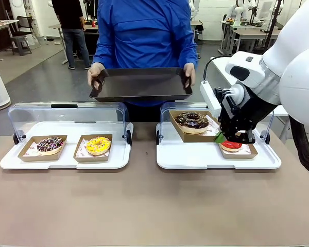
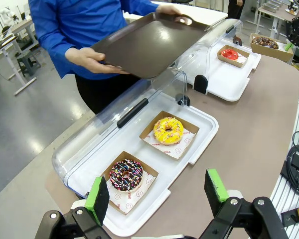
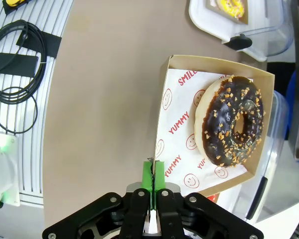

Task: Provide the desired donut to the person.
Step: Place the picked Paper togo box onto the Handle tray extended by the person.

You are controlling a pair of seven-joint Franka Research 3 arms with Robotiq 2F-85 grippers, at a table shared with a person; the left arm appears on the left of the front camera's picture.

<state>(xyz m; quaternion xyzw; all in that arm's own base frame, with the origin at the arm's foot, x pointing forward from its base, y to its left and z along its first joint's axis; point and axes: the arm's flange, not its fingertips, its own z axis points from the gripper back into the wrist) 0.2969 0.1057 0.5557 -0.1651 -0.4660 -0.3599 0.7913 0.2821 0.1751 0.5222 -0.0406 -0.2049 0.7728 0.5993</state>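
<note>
- The right gripper (image 3: 153, 174) is clenched on the thin side wall of the cardboard box (image 3: 209, 60) that carries the chocolate donut (image 3: 234, 127), so this is probably the donut wanted.
- In the front view the box sits tilted over the right-hand white display tray (image 1: 195, 157); it looks raised off it, though I cannot be sure.
- The load is light, but the card is floppy. A pinch at one edge lets the far side sag, and the donut could slide on its paper liner.
- The donut is soft and its glaze smears, so the hold belongs on the box wall and the box should be kept level.
- The left gripper (image 2: 157, 191) hangs released short of the left display tray.
- The person (image 1: 144, 31) holds a dark serving tray (image 1: 139, 83) in both hands beyond the cases.
- The red donut (image 1: 230, 145) lies just under the right gripper.
- The raised clear lid (image 1: 167, 110) stands between the box and the serving tray, so the box must pass over it.
</note>
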